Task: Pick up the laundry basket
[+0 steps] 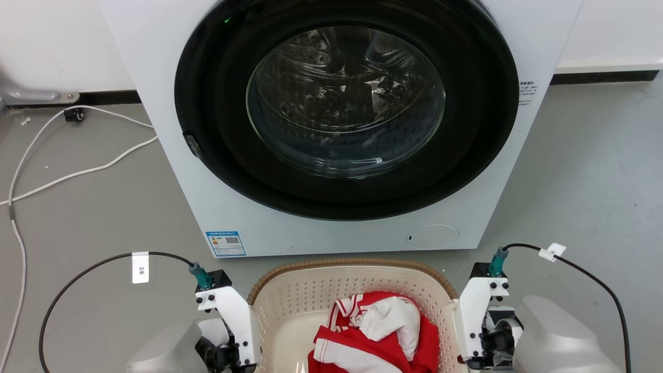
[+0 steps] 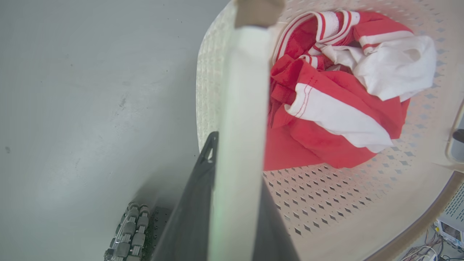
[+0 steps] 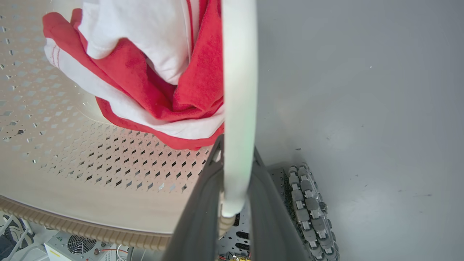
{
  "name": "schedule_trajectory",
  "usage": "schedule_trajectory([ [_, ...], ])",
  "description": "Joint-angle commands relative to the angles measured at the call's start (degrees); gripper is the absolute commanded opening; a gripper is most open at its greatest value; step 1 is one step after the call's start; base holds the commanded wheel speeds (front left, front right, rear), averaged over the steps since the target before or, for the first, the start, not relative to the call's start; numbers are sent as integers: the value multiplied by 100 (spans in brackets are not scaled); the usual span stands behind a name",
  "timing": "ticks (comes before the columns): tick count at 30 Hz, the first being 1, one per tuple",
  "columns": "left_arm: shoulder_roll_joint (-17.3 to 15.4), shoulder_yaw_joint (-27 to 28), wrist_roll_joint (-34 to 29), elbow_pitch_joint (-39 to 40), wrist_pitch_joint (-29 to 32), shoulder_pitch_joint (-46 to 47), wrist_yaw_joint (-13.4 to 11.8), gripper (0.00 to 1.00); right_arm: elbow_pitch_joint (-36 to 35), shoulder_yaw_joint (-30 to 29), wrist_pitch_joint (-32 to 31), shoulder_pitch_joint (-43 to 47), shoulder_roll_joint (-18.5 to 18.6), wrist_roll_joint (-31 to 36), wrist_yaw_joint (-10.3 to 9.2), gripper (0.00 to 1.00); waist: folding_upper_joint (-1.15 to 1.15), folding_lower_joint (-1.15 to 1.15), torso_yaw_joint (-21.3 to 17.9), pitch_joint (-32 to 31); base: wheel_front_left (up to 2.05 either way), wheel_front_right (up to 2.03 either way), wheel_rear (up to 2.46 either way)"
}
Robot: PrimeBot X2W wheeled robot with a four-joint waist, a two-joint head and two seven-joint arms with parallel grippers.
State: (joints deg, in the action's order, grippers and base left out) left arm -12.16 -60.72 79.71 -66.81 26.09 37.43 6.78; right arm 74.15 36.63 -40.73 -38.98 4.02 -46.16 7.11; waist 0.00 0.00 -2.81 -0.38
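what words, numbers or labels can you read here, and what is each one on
"3米": white tag on the left black cable.
Blue sticker low on the washer: QR code and print, too small to read.
Small print on the washer's right edge: too small.
Tag on the right cable: nothing legible.

Bright, even, diffuse light; shadows on the grey floor [image 1: 93, 207] are faint. The washer's door glass [image 1: 346, 98] carries pale glare streaks. In the head view the pale forearms [image 1: 559, 336] at 5 and 7 o'clock are blurred. In both wrist views the near white handle [image 2: 239, 108] is soft, and the edges bow.
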Motion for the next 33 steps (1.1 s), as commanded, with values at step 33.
schedule_trajectory([
  [33, 262, -66, 249, 121, -91, -6, 129, 0, -65, -48, -66, -31, -206, 37, 69, 0, 0, 0, -7, 42, 0, 0, 0],
])
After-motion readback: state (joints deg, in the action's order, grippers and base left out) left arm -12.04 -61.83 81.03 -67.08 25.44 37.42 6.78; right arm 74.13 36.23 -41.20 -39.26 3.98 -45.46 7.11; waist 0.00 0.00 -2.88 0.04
